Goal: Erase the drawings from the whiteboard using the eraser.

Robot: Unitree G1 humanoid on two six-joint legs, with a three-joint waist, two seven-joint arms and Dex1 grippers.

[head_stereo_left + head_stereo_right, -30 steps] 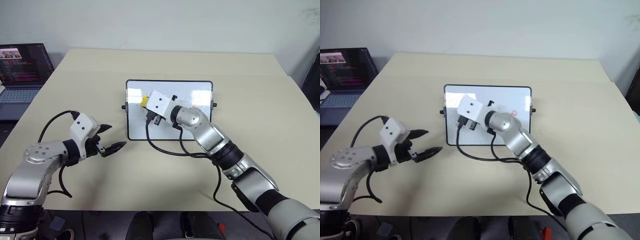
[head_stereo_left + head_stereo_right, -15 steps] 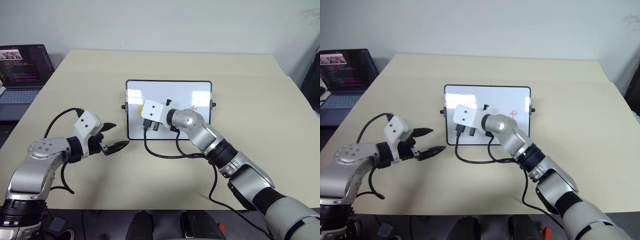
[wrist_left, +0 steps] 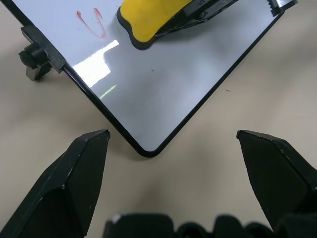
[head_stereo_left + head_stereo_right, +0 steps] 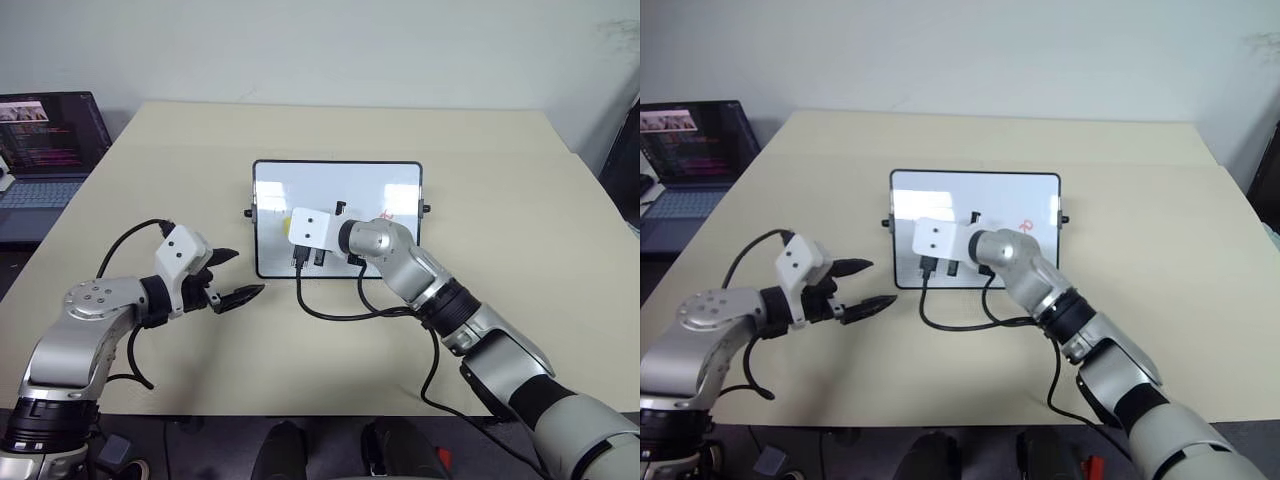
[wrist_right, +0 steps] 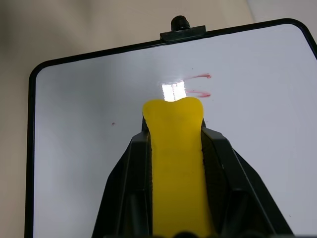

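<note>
Beige table (image 4: 500,200) — right end effector (image 5: 176,124) clamps yellow eraser (image 5: 177,168); left end effector (image 3: 173,148) wide.

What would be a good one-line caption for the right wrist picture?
Jaws shut on a yellow eraser over the whiteboard, faint red marks just ahead.

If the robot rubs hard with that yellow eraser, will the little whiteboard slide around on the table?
Probably somewhat. The whiteboard looks thin and light, lying flat on the smooth table, and the left gripper hangs open beside it, not holding it. Its glossy face should let the eraser glide, so little drag. The black knobs at its sides seem to touch the table and may grip slightly.
</note>
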